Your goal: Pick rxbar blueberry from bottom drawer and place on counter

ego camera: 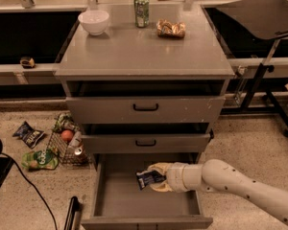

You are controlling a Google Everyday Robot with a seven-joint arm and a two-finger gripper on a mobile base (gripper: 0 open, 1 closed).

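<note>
The small flat snack bar in a dark blue wrapper with pale letters (147,179) is sitting tilted between the two cream fingers of the gripper (157,178). The fingers are squeezing its right end. The gripper is hanging inside the wide shallow grey metal bottom drawer (116,199), a bit right of the middle. I cannot tell if the snack bar is touching the drawer floor. The bottom drawer is sticking far out past the front edge of the bench. The broad flat grey counter (144,56) is lying high above it, smooth and dull.
</note>
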